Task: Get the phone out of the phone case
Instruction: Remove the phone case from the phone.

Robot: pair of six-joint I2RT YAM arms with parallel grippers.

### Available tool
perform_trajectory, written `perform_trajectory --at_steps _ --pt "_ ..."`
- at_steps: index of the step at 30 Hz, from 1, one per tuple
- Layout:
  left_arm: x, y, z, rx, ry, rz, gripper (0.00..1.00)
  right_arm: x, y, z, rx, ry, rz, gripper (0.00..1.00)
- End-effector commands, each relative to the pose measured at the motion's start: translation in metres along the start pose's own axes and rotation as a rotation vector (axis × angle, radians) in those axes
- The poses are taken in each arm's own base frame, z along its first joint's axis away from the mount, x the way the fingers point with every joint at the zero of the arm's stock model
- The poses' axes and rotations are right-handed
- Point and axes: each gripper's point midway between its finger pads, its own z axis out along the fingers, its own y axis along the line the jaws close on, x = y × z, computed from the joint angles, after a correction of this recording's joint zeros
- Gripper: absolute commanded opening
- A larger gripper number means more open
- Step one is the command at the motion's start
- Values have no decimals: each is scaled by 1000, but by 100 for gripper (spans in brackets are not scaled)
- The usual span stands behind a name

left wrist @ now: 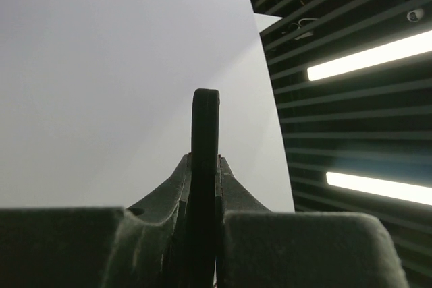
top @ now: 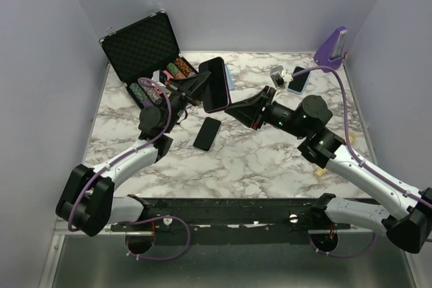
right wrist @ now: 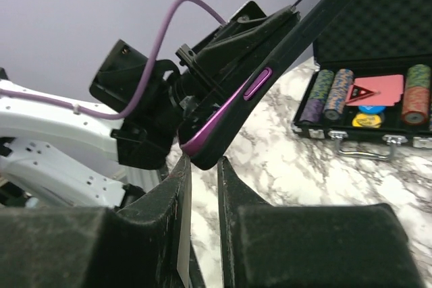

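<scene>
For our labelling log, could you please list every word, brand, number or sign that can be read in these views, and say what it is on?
No text can be read in any view.
Red card in the chip case: any print is too blurred to read.
Poker chips: edge stripes only, no legible figures.
Cased phone and loose phone: no brand or label shows.

No writing, brand, number or sign can be read on the phone case (top: 216, 84), the chip box (top: 142, 48) or the loose phone (top: 207, 133).
</scene>
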Motion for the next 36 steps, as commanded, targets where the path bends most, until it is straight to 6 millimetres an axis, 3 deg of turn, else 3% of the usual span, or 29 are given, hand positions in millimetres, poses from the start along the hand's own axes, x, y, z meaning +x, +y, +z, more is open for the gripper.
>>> perform_trajectory --at_steps 1,5,8,13,16,19,22,27,30,36 --pt "80 -76 -22 207 333 -53 0 46 -93 -14 343 73 -116 1" --pt "79 -70 -19 194 341 -63 0 45 -78 -12 262 65 -104 1" --pt "81 -69 -19 192 353 -68 0 34 -84 -9 302 26 -73 1" --pt "91 -61 -17 145 381 -41 0 26 -128 -7 614 -36 189 1" --pt "100 -54 -15 124 406 -48 0 31 -145 -3 700 -72 277 1" --pt "108 -53 -13 130 431 -74 0 36 -165 -2 784 -93 265 1" --pt "110 -54 -13 131 443 -65 0 45 -171 1 776 -62 219 1" --pt "115 -56 -11 137 463 -10 0 76 -148 2 616 78 177 1" --pt "117 -55 -10 137 484 -25 0 82 -129 1 518 155 148 2" --pt "110 -49 -7 117 476 -26 0 70 -92 -4 381 233 122 26"
